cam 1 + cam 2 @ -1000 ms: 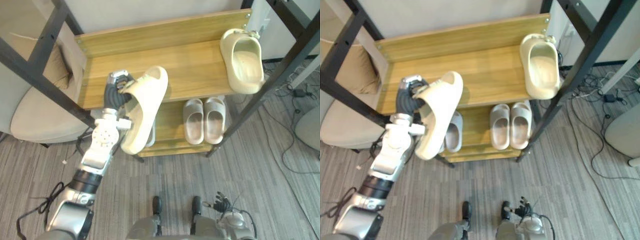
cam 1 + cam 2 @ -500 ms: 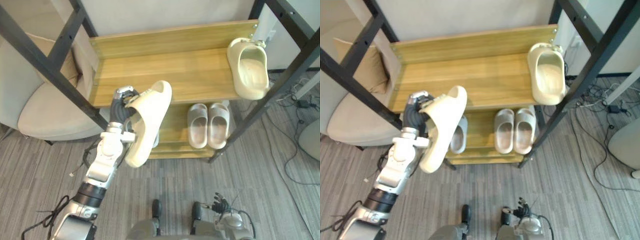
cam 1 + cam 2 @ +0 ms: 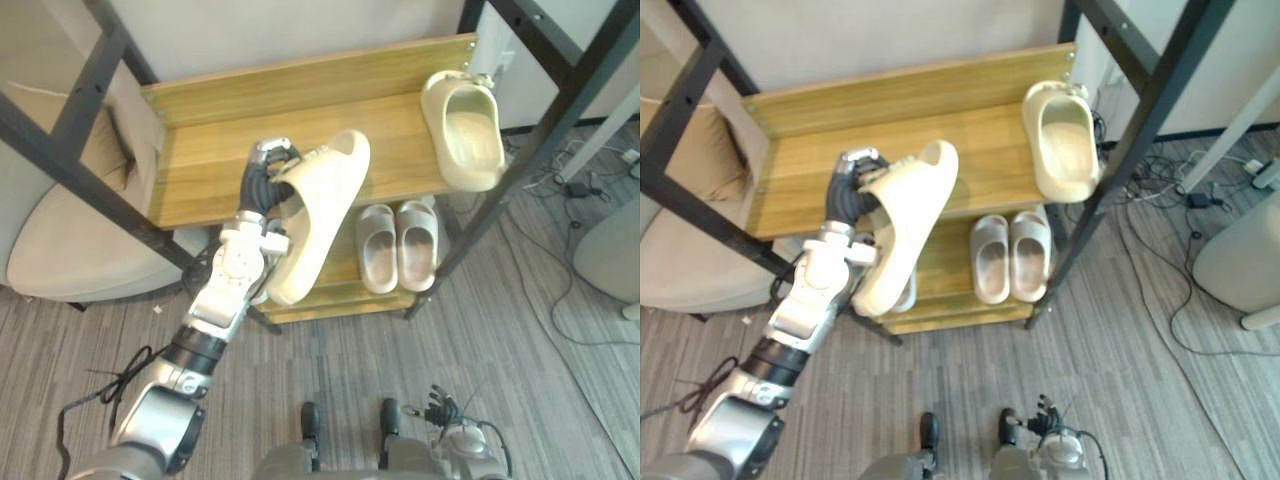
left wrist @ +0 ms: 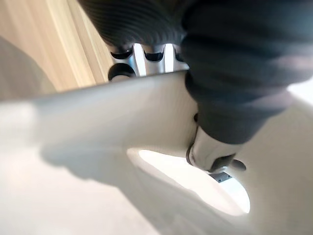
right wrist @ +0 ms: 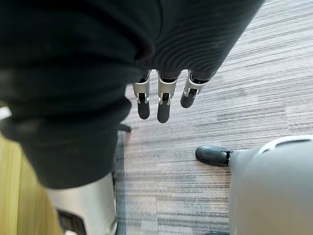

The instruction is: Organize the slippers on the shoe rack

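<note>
My left hand [image 3: 262, 178] is shut on a cream slipper [image 3: 318, 212], held tilted in the air at the front edge of the wooden top shelf [image 3: 220, 165]. Its toe points up and toward the shelf, its heel hangs down over the lower shelf. In the left wrist view the fingers [image 4: 146, 54] and thumb [image 4: 212, 152] curl round the slipper's strap [image 4: 98, 112]. A matching cream slipper [image 3: 462, 130] lies at the right end of the top shelf. My right hand [image 5: 164, 100] hangs over the floor with straight fingers and holds nothing.
A pair of pale slippers [image 3: 397, 243] stands on the lower shelf [image 3: 345, 290], and another slipper [image 3: 904, 292] is partly hidden behind the held one. Black rack posts [image 3: 530, 150] rise at both sides. A beige chair [image 3: 70, 260] stands left of the rack.
The camera has shifted. My left hand has moved the slipper a little to the right along the top shelf, toe still over its front edge.
</note>
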Motion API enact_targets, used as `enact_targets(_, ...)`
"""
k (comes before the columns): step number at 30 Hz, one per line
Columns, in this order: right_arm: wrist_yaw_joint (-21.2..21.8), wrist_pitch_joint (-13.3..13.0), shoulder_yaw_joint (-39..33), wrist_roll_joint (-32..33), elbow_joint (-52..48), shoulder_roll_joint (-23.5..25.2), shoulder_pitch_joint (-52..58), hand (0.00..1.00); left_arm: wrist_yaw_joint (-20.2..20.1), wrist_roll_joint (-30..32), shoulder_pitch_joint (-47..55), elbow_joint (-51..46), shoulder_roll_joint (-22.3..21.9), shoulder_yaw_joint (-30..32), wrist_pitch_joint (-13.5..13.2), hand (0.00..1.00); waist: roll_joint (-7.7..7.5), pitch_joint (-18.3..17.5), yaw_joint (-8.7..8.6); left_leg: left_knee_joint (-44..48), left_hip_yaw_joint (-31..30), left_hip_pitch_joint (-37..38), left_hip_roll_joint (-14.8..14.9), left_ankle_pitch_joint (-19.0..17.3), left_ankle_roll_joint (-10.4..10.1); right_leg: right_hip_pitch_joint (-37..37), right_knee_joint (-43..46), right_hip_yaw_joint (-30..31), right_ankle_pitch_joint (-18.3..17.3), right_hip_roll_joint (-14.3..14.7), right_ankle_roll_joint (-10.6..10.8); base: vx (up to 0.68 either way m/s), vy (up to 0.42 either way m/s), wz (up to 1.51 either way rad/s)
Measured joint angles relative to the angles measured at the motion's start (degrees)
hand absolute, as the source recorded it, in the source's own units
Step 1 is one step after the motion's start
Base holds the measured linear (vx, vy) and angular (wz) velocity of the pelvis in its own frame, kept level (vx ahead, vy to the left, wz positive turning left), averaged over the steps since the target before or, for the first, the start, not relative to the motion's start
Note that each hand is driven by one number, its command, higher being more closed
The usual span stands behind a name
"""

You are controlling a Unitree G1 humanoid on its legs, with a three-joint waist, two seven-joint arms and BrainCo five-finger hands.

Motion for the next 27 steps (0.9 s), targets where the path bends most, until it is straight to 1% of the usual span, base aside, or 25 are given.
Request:
enact_targets(1,0.0,0.0,0.0,0.0,0.0,-0.1,0.0,0.00,0.1,0.0,-0.4,0.3,0.0,0.0,0.0,1.00,0.04,0.0,-0.04,0.0,0.1,-0.1,0.0,0.0,0.0,-0.2,0.0,0.2,0.0,0.0,0.0,-0.02,0.007,-0.25)
enact_targets(3,0.0,-0.1,-0.8,0.1,-0.1,-0.4,0.3,0.00,0.5,0.0,-4.0,3.1,0.1,0.0,0.5,1.00,0.56,-0.3,-1.01,0.0,0.8,-0.8,0.0,-0.1,0.1,-1.4,0.0,1.1,0.4,-0.1,0.1,-0.02,0.011,-0.19)
enact_targets(5,0.0,-0.1,-2.1,0.1,-0.1,-0.4,0.4,0.00,0.8,0.0,-6.7,5.2,0.1,0.0,0.7,1.00,0.96,-0.2,-1.29,0.0,1.5,-1.0,0.0,-0.1,0.1,-1.9,0.0,1.8,0.6,-0.1,0.1,0.00,0.013,-0.16)
enact_targets(6,-0.1,-0.1,-2.3,0.1,-0.2,-0.6,0.4,0.00,1.0,0.0,-8.6,7.1,0.2,0.2,0.9,1.00,1.29,-0.2,-1.96,0.0,1.6,-1.0,-0.1,-0.1,0.1,-1.9,0.0,1.9,0.6,-0.2,0.1,0.00,0.015,-0.16)
enact_targets(7,-0.1,-0.1,-2.3,0.1,-0.3,-0.8,0.4,0.00,1.2,0.0,-10.0,8.4,0.8,0.7,0.9,1.00,1.47,-0.1,-2.49,0.0,1.8,-1.0,-0.1,-0.2,0.1,-2.2,0.0,2.4,0.6,-0.1,0.1,0.01,0.008,-0.09)
enact_targets(9,-0.1,-0.2,-2.3,0.1,-0.5,-0.9,0.4,0.00,1.4,0.0,-11.1,9.2,1.8,1.0,1.0,1.00,1.62,-0.1,-2.82,0.0,2.1,-1.2,-0.1,-0.2,0.1,-2.6,0.0,2.5,0.6,-0.1,0.1,0.01,0.005,-0.11)
enact_targets(12,-0.1,-0.2,-2.7,0.2,-1.5,-1.7,0.9,0.00,1.5,0.0,-14.6,12.8,3.5,2.0,1.1,1.00,2.55,0.3,-3.10,0.0,2.9,-2.3,-0.1,-0.2,0.2,-4.1,0.0,3.4,1.0,-0.1,0.1,0.01,0.007,-0.15)
enact_targets(14,-0.2,-0.2,-3.4,0.6,-1.9,-2.0,1.4,0.00,1.6,0.0,-16.6,15.6,4.8,2.2,1.4,1.00,3.29,0.7,-3.57,0.0,3.0,-2.5,-0.3,-0.2,0.2,-4.5,0.0,3.9,1.2,-0.1,0.2,0.02,0.010,-0.09)
enact_targets(16,-0.4,-0.2,-4.0,1.2,-1.9,-2.0,1.5,0.00,1.6,0.0,-18.4,17.1,5.8,2.2,2.0,1.00,3.60,1.1,-3.98,0.0,3.0,-2.9,-0.3,-0.2,0.2,-4.9,0.0,4.0,1.2,-0.1,0.2,0.03,0.008,-0.04)
enact_targets(21,-0.6,-0.3,-4.2,2.5,-2.0,-2.0,1.6,0.00,1.5,0.1,-22.2,21.8,8.7,2.2,2.6,1.00,3.71,1.6,-4.83,0.0,3.1,-3.3,-0.4,-0.3,0.3,-5.7,0.0,4.7,1.3,-0.1,0.2,0.02,0.000,-0.07)
enact_targets(24,-0.6,-0.8,-4.3,2.9,-2.3,-2.1,1.5,0.00,1.5,1.2,-24.5,24.2,10.9,2.2,3.0,1.00,3.69,3.3,-5.33,0.0,3.5,-3.4,-0.5,-0.4,0.5,-6.1,0.0,5.8,1.6,-0.1,0.4,-0.01,0.006,-0.08)
enact_targets(27,-0.6,-0.8,-4.4,3.9,-2.3,-2.1,1.5,0.00,1.4,1.3,-25.9,26.4,11.9,2.3,3.4,1.00,3.74,4.4,-5.67,0.0,4.1,-3.4,-0.7,-0.5,0.7,-6.4,0.0,6.1,1.7,-0.3,0.5,0.00,0.014,-0.12)
